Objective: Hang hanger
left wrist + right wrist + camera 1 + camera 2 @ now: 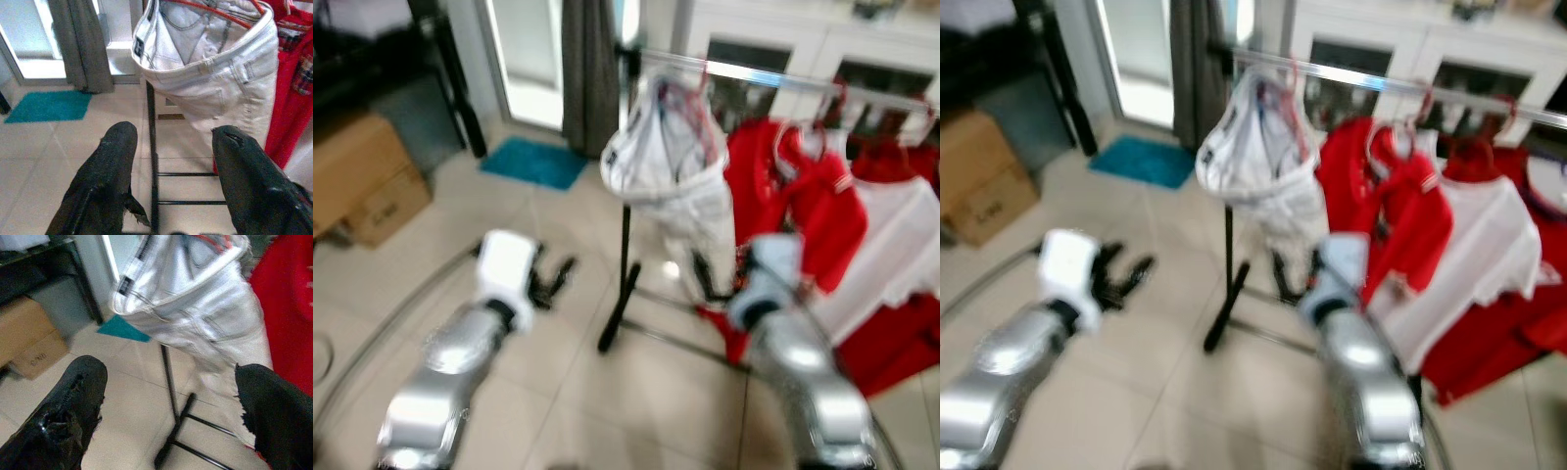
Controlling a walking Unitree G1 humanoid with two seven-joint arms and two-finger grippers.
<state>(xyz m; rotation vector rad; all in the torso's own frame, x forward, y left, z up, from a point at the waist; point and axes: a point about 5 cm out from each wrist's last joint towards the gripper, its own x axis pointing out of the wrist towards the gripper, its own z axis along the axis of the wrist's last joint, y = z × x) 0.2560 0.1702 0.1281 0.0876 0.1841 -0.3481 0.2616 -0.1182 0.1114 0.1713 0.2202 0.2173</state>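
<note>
Both eye views are motion-blurred. The red hanger is cut off at the frame's top. The red garments overlap, their count indeterminate. The rail runs out right.

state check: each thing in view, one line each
Left gripper: jaws open, empty, low beside the rack.
Right gripper: jaws open, empty, near the jeans.
Jeans: hanging from the rail on a red hanger, waistband gaping open.
Rail: loaded with garments.
Red shirts: hanging on the rail.
White shirt: hanging among the red ones.
Curtain: hanging down to the floor.
Box: closed, on the floor.
</note>
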